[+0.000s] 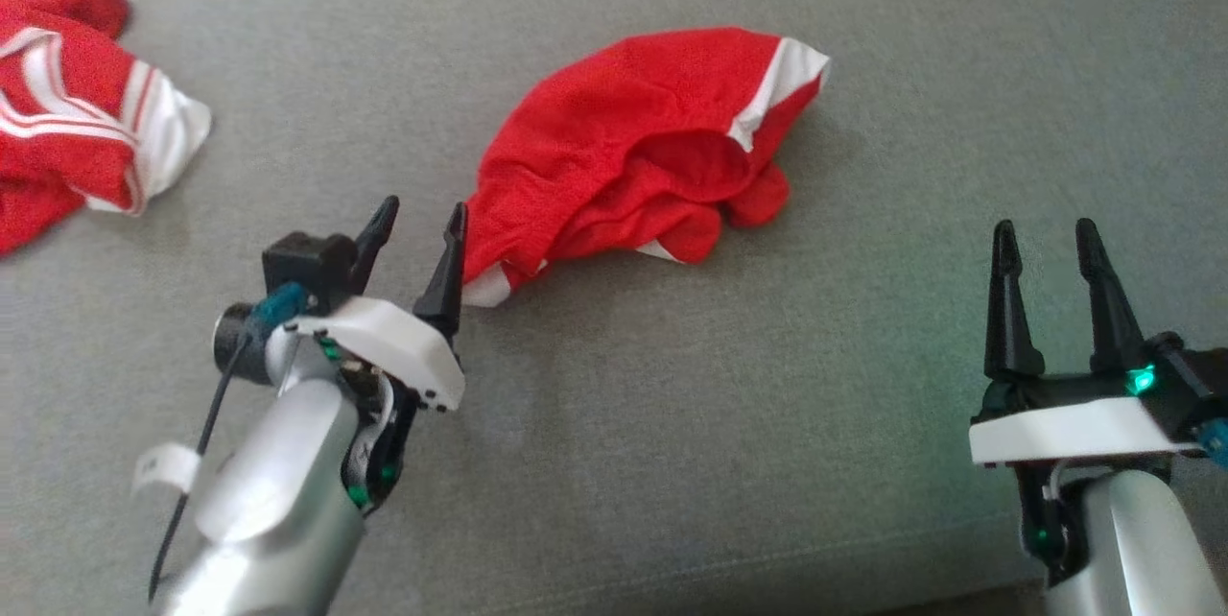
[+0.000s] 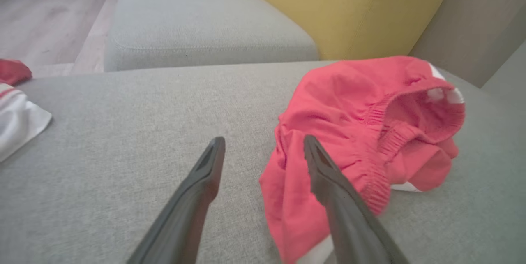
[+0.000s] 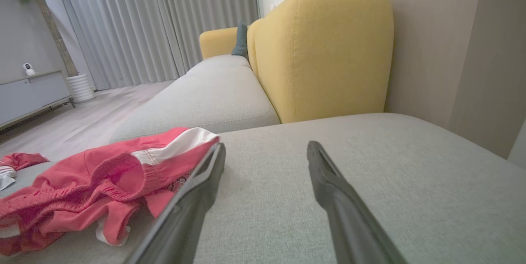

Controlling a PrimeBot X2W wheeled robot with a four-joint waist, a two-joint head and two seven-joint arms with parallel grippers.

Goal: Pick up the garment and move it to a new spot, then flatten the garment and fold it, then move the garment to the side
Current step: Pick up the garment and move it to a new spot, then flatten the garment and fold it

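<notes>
Garment (image 1: 643, 146), red shorts with white trim, was found crumpled in a heap near the middle of the grey seat cushion (image 1: 729, 424), with the waistband bunched and layers overlapping. Left gripper (image 1: 423, 208) was seen spread wide and empty, one finger just beside the garment's near white-trimmed corner; contact could not be confirmed. Right gripper (image 1: 1046, 227) was likewise spread wide and empty, well apart from the cloth.

Risks judged: a pinch at the bunched corner could take several layers together, which would hinder flattening. A finger could snag the elastic waistband and drag the whole heap. A second red-and-white garment (image 1: 86, 117) at far left could be caught by a wide sweep.

Room: bare cushion was noted to the right of the heap and in front of it. The cushion's front seam lay close under both arms. A yellow backrest (image 3: 324, 50) stood beyond the cushion.
</notes>
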